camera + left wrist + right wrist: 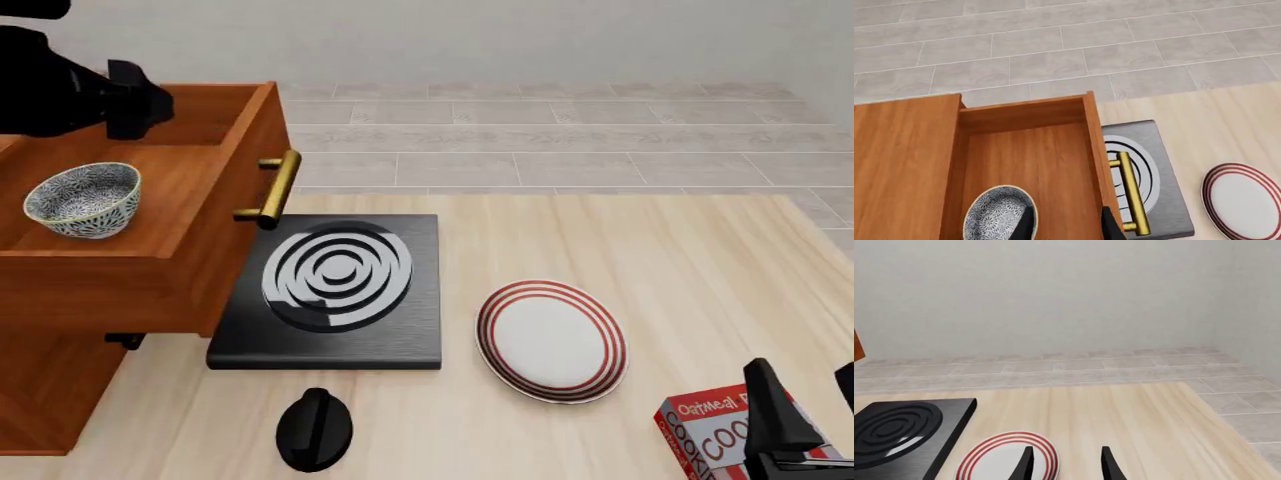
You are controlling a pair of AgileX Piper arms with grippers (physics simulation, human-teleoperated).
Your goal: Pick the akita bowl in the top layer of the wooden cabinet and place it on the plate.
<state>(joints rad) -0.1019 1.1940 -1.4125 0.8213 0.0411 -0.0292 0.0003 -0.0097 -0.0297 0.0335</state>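
Claws: my left gripper [1064, 225] hangs over the pulled-out drawer with its two dark fingertips parted and nothing between them; my right gripper [1064, 462] is parted too, empty, low at the near right of the table.
Left fingers: one fingertip [1026, 224] overlaps the near edge of the akita bowl in the left wrist view; I cannot tell whether it touches.
Akita bowl [83, 200]: sits upright on the floor of the top layer [160, 215], mouth facing up, toward the cabinet side of the drawer. It is round, so it has no long axis to speak of.
Top layer: drawn out of the wooden cabinet [47, 385] over the table, its brass handle [274, 188] running across the drawer front, above the far left edge of the black slab.
Black slab [327, 295]: lies flat under the drawer front, white spiral rings on top.
Plate [551, 340]: flat on the table just to the right of the slab, well apart from the bowl.
Black knob [315, 430]: on the table near the slab's near edge.
Cookie box [707, 440]: red, beside my right gripper.
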